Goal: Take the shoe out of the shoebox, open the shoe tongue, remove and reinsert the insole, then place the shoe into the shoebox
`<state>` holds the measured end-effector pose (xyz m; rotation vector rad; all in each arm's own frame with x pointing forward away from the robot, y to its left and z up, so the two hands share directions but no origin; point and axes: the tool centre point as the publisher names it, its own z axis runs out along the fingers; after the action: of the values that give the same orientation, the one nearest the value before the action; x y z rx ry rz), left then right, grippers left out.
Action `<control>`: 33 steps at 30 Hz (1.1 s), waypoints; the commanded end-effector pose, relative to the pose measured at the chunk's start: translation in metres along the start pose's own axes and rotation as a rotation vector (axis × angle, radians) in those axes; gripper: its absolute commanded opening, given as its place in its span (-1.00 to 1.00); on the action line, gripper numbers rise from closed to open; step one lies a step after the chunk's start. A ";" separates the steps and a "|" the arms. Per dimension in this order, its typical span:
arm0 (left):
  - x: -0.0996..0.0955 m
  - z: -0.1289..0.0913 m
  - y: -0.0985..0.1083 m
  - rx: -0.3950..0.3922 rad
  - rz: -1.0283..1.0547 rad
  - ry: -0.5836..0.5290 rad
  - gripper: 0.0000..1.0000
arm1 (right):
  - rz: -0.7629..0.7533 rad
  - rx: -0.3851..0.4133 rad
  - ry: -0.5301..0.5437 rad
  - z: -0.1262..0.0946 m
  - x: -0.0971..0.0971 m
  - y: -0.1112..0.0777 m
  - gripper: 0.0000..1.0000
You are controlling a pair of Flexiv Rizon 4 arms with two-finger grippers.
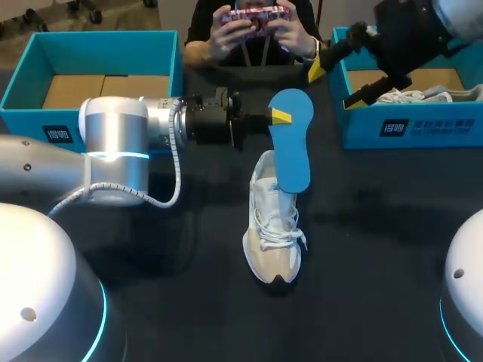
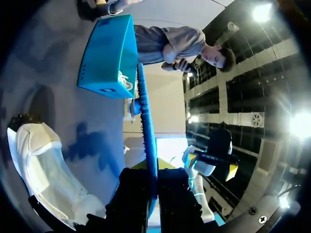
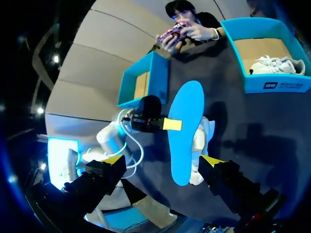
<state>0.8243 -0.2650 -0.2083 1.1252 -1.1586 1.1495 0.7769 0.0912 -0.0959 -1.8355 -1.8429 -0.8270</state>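
Observation:
A white and beige shoe (image 1: pixel 273 226) lies on the dark table, toe toward the front edge. Above its heel hangs the blue insole (image 1: pixel 293 143), tilted, its lower end clear of the shoe's opening. My left gripper (image 1: pixel 279 117) is shut on the insole's edge from the left. In the left wrist view the insole (image 2: pixel 147 126) stands edge-on between the fingers of that gripper (image 2: pixel 154 167), with the shoe (image 2: pixel 48 170) below and beside it. My right gripper (image 1: pixel 336 84) hangs open at the back right, over the right shoebox's (image 1: pixel 407 130) corner. From the right wrist view its gripper (image 3: pixel 163 162) stands wide open away from the insole (image 3: pixel 187 131).
The right blue shoebox holds another white shoe (image 1: pixel 423 94). A second blue shoebox (image 1: pixel 90 72) with a bare cardboard floor stands at the back left. The left arm's grey link (image 1: pixel 117 151) lies across the table's left half.

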 end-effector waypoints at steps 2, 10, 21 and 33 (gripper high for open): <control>0.002 -0.002 0.004 -0.009 -0.012 0.010 -1.00 | 0.014 -0.017 -0.255 0.003 0.011 -0.001 1.00; 0.005 0.000 0.007 -0.023 -0.004 -0.003 -1.00 | 0.056 0.010 -0.412 0.015 0.016 0.002 1.00; 0.003 0.001 0.007 -0.011 -0.006 -0.011 -1.00 | 0.075 0.053 -0.542 0.037 0.024 0.007 1.00; 0.003 0.001 0.007 -0.011 -0.006 -0.011 -1.00 | 0.083 0.048 -0.620 0.052 0.020 0.007 1.00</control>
<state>0.8177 -0.2647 -0.2046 1.1251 -1.1680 1.1310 0.7878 0.1368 -0.1192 -2.2231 -2.0450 -0.2771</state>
